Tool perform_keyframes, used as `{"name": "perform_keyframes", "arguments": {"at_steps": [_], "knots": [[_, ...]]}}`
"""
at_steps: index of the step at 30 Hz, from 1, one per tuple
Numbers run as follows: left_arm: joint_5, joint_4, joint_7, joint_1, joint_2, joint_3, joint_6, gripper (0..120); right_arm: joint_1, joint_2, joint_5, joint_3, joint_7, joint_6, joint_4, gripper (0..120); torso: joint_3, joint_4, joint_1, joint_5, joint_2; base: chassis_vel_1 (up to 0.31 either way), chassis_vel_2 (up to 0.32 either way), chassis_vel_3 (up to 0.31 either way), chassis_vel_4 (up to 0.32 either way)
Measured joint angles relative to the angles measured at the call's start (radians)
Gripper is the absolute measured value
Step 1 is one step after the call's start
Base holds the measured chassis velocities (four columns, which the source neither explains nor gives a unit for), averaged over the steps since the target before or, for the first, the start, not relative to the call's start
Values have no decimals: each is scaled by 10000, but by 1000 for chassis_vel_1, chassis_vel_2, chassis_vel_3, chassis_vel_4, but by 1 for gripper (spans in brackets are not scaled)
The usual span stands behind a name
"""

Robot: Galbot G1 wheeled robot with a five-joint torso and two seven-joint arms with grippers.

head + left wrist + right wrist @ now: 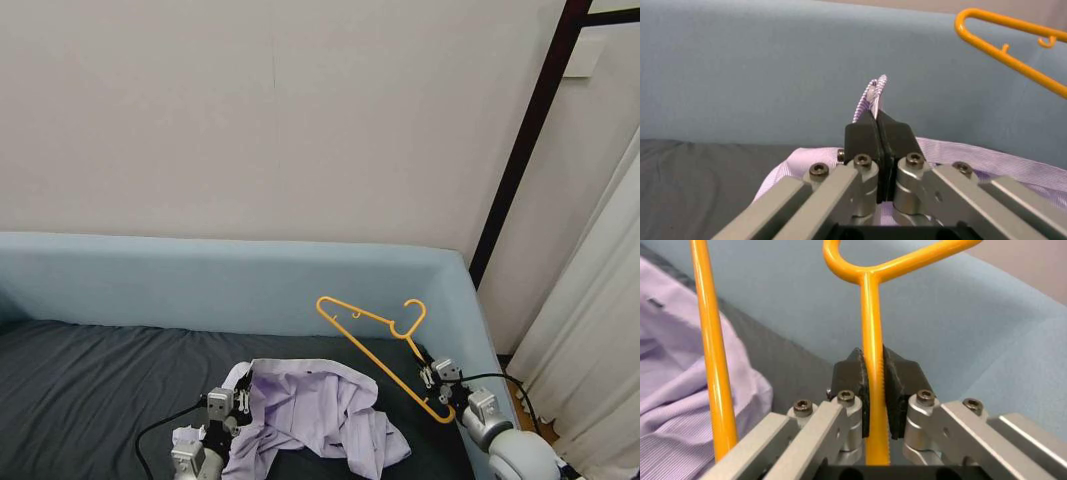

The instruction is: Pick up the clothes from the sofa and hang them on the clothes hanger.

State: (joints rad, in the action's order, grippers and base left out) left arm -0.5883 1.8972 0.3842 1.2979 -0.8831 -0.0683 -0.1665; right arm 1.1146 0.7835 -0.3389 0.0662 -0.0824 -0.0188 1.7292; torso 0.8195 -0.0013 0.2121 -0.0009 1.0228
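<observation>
facing a plain off-white wall point(250, 120) above a pale blue upholstered sofa back point(200, 280) and dark grey seat cushion point(80, 380)

low on the left, pinching with the left gripper point(236, 392) point(877, 120): jaws closed flat together on a fold of pale lilac striped cotton shirt point(320, 415) point(1013, 165) point(673, 365), a tip of fabric sticking up past the black fingertips point(860, 135). rest of the shirt lying crumpled on the cushion between the two arms

low on the right, clamping with the right gripper point(435, 373) point(873, 365): black pads point(903, 380) pressed on either side of one sloping arm of an orange plastic clothes hanger point(398, 330) point(987, 45) point(870, 315), below its hook. hanger held tilted in the air before the sofa back, far shoulder reaching out above the shirt; contact between them impossible to tell

beyond the sofa's right end, a black upright pole point(520, 150) and white curtain point(600, 330)
</observation>
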Motion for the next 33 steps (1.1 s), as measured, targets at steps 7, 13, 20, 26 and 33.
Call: {"name": "perform_keyframes", "arguments": {"at_steps": [7,13,20,26,33], "knots": [[-286,57,162,-88,118,-28,115,0,818,58,1295,100,-71,-464,303,6,0,1,0,0,0,0,0,0,0],[-453,70,201,-211,183,-34,170,0,1259,135,3167,111,47,-1291,94,6,0,0,0,0,0,0,0,0,0],[-558,321,244,-269,304,101,302,0,1187,261,5251,-110,-82,-1994,-354,6,0,0,0,0,0,0,0,0,0],[-521,500,246,-171,333,357,365,0,696,404,5650,-640,-365,-1933,-632,6,0,2,0,1,0,0,0,0,0],[-354,553,226,-107,319,618,364,0,-111,873,6623,-1299,-644,-1848,-1021,6,1,2,0,1,0,0,0,0,0]]}}
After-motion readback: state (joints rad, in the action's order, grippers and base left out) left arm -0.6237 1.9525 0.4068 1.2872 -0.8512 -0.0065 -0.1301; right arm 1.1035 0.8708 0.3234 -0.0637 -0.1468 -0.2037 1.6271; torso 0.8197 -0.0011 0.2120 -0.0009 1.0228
